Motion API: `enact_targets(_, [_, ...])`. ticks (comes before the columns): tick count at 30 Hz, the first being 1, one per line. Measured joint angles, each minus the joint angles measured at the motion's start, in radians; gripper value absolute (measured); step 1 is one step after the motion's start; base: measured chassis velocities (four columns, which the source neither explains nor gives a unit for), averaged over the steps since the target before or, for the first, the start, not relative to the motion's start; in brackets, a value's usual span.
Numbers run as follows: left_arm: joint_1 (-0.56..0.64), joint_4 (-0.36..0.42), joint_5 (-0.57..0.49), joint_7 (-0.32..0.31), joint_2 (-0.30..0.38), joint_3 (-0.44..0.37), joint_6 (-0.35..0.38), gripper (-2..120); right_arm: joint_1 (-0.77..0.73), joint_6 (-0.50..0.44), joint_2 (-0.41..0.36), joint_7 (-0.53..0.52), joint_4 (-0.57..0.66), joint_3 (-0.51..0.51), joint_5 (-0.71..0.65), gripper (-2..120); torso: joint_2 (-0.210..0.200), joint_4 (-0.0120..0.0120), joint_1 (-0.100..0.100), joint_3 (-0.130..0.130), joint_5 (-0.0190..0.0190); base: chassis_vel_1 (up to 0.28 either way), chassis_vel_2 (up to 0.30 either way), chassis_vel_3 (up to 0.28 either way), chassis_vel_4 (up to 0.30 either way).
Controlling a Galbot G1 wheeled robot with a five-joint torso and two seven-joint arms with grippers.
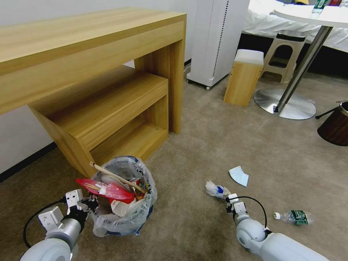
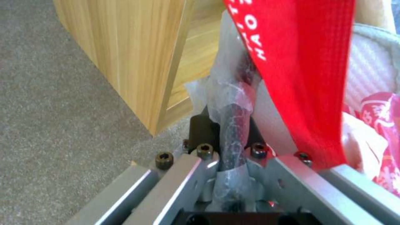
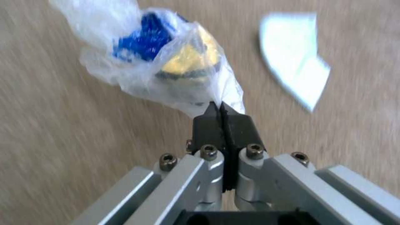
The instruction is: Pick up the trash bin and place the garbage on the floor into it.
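Carpet [image 1: 224, 145] lies open rightward (desk [image 1: 90, 72] crowds left); left gripper [image 2: 233, 137] jaws clamp bin [image 1: 123, 203] rim, right gripper [image 3: 223, 114] jaws pinch wrapper [image 3: 167, 62].

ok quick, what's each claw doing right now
Left claw: shut on the rim of the trash bin.
Right claw: shut on a clear plastic wrapper, a corner pinched between its tips.
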State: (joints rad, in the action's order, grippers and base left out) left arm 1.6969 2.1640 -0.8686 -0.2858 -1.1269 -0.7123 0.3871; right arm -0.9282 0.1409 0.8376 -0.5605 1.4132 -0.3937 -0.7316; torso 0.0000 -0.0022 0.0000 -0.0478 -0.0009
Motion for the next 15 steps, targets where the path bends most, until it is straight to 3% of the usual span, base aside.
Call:
enact_targets(5, [-0.012, -0.019, 0.003, 0.001, -0.003, 0.006, -0.001, 0, -0.010, -0.083, -0.034, 0.031, 0.081, 0.039, 0.059, 0, 0.000, 0.0000, 0.000, 0.000, 0.0000, 0.000, 0.000, 0.000, 0.000])
enact_targets(7, [-0.019, -0.031, 0.006, 0.002, -0.006, 0.009, -0.001, 0, 0.001, -0.143, -0.074, 0.061, 0.183, 0.071, 0.116, 0, 0.000, -0.0001, 0.000, 0.000, 0.0002, 0.000, 0.000, 0.000, 0.000])
enact_targets(9, [-0.020, -0.032, 0.006, 0.002, -0.006, 0.009, -0.001, 0, 0.004, -0.146, -0.078, 0.064, 0.198, 0.075, 0.118, 0, 0.000, -0.0001, 0.000, 0.000, 0.0001, 0.000, 0.000, 0.000, 0.000])
enact_targets(15, [-0.028, -0.041, 0.009, 0.003, -0.010, 0.010, -0.002, 0, 0.095, -0.174, -0.157, 0.110, 0.405, 0.087, 0.125, 0, 0.000, 0.0000, 0.000, 0.000, 0.0000, 0.000, 0.000, 0.000, 0.000])
